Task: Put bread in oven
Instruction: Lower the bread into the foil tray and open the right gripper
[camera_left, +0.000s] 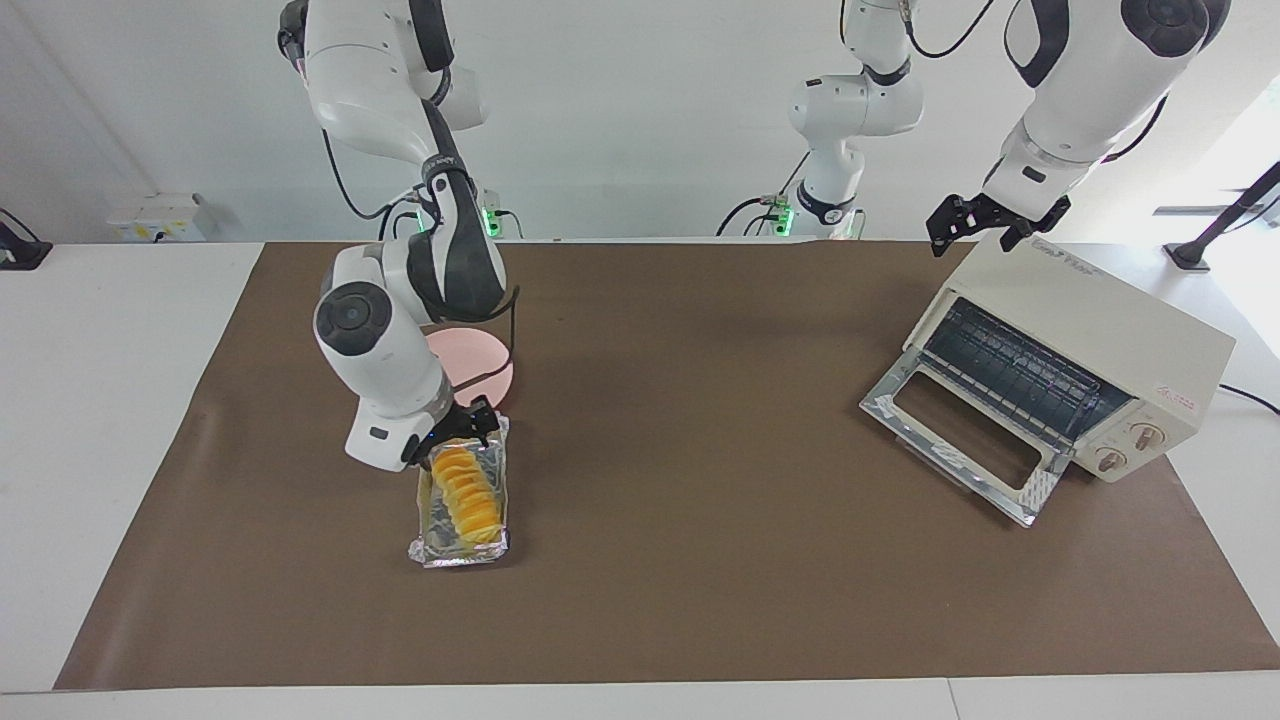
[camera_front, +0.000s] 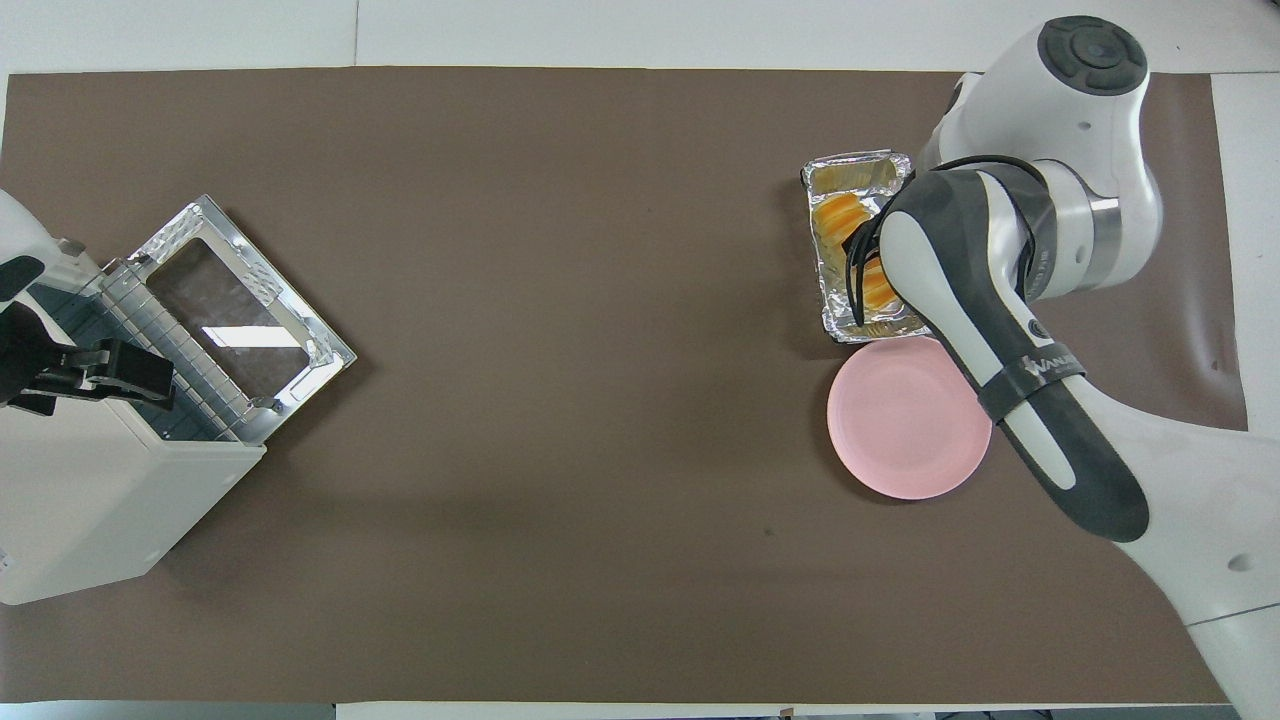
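One small loaf, the bread (camera_left: 468, 493), lies lengthwise in a crinkled silver foil tray (camera_left: 432, 540) at the right arm's end of the worktop (camera_left: 700, 560); it is yellow-orange, elongated and ridged into slice-like segments, paler at the crests and deeper orange in the grooves. The tray is a shallow rectangle of wrinkled, shiny foil, and a round, smooth pink plate (camera_front: 905, 440) sits just beside it, nearer to the robots. The right end effector (camera_left: 462, 428) hangs over the tray's middle, its dark fingers spread wide with nothing between them, some way above the loaf's middle. A flat brown mat (camera_left: 700, 620) covers most of the worktop. Toward the left arm's end stands the oven (camera_left: 1090, 330), a cream-white box with rounded edges, two knobs and a small red logo, its glass door (camera_left: 960, 440) dropped open in a bright metal frame, showing the ribbed wire rack (camera_left: 1010, 365). The left end effector (camera_left: 985, 225) waits over the oven's top, fingers wide and empty.
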